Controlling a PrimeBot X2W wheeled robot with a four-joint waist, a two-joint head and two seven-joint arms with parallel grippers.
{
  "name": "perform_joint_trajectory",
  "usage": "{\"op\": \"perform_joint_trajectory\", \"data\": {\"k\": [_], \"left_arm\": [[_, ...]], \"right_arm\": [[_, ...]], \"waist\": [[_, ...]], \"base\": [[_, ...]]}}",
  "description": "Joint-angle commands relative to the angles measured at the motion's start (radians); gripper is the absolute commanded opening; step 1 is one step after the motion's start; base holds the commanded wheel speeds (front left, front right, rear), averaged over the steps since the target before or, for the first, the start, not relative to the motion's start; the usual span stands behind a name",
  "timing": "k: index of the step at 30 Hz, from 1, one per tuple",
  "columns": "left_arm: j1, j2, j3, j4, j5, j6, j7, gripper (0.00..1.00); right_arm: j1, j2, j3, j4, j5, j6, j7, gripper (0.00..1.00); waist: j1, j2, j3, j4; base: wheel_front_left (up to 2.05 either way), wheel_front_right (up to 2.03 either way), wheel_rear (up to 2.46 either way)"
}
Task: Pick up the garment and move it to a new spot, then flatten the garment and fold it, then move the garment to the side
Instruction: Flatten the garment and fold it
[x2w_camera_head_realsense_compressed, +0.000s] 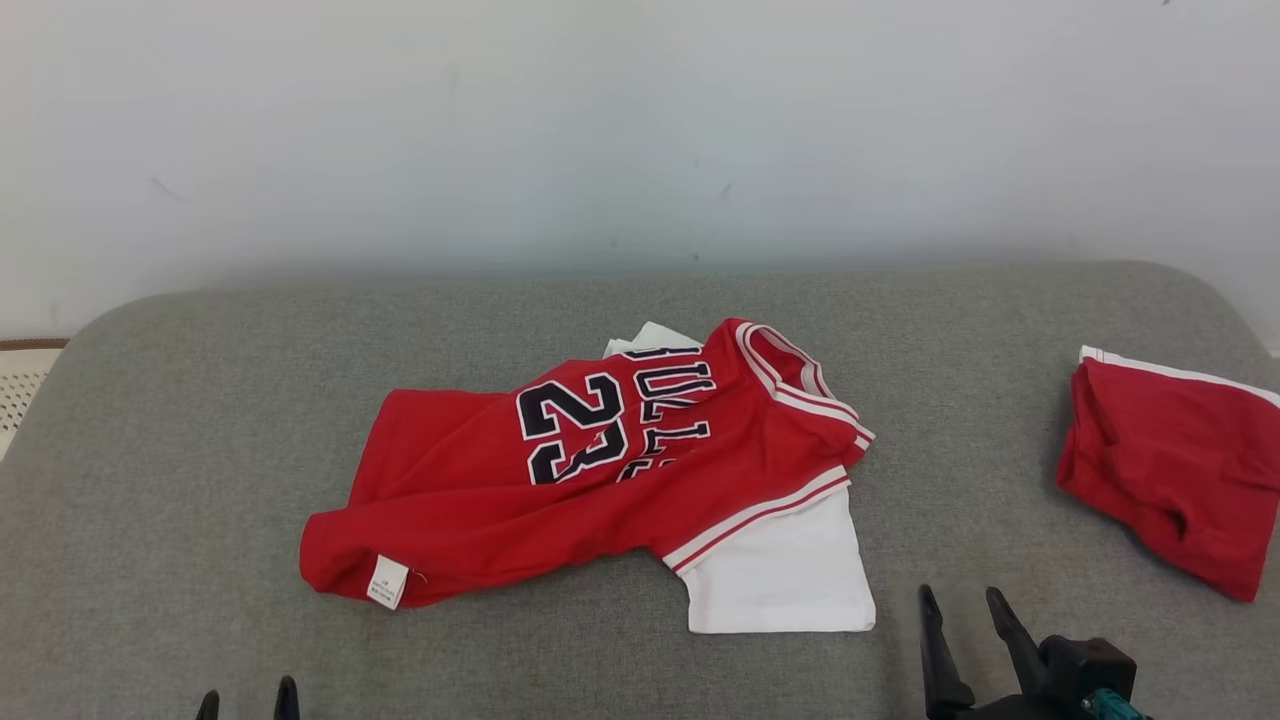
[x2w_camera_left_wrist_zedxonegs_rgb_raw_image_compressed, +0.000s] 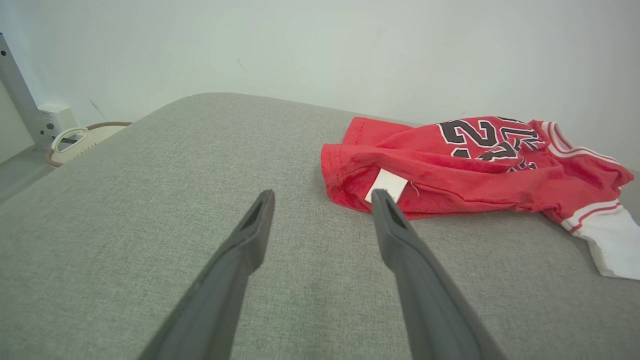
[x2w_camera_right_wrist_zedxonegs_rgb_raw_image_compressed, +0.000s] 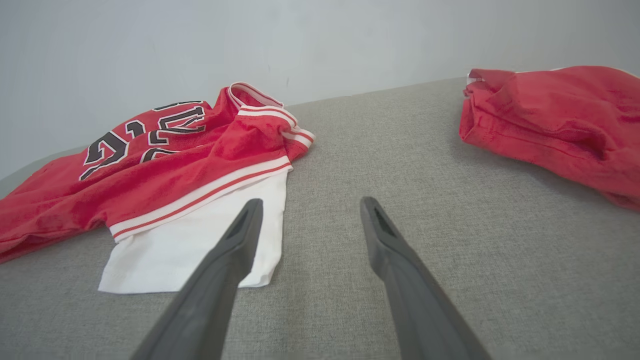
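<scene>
Red jersey (x2w_camera_head_realsense_compressed: 590, 470) lies ahead, between left tool (x2w_camera_head_realsense_compressed: 247, 692) and right tool (x2w_camera_head_realsense_compressed: 960, 592).

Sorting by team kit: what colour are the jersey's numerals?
The numerals are black or dark navy, outlined white; head view shows them best.

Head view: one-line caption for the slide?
Crumpled red 23 jersey on grey cushion, second red garment at right; left tool and right tool open, empty, at bottom edge.
</scene>
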Motion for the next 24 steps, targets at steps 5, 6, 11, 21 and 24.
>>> {"op": "perform_joint_trajectory", "data": {"k": [5,6,11,21,24], "left_arm": [[0.023,-0.001,-0.021,-0.01,0.003,0.02,-0.001,1.0],[0.022,0.0,-0.024,-0.012,0.006,0.023,-0.001,1.0],[0.012,-0.001,-0.026,-0.018,0.02,0.032,-0.001,1.0],[-0.001,-0.001,-0.034,-0.013,0.043,0.04,-0.001,1.0],[-0.005,-0.001,-0.044,0.002,0.039,0.033,-0.001,1.0]], "right_arm": [[0.013,0.005,0.011,-0.011,-0.022,-0.001,-0.004,1.0],[0.011,0.005,0.012,-0.012,-0.02,-0.001,-0.004,1.0],[0.003,0.006,0.022,-0.021,-0.038,-0.001,-0.004,1.0],[0.015,0.006,0.055,-0.033,-0.061,-0.001,-0.004,1.0],[0.008,0.006,0.072,0.004,-0.038,-0.001,-0.004,1.0]], "waist": [[0.0001,0.0001,0.003,0.007],[0.0001,0.0001,0.004,0.007],[0.0001,0.0001,0.009,0.008],[0.0001,0.0001,0.018,0.005],[0.0001,0.0001,0.028,0.009]], "base": [[0.0,0.0,0.0],[0.0,0.0,0.0],[0.0,0.0,0.0],[0.0,0.0,0.0],[0.0,0.0,0.0]]}}
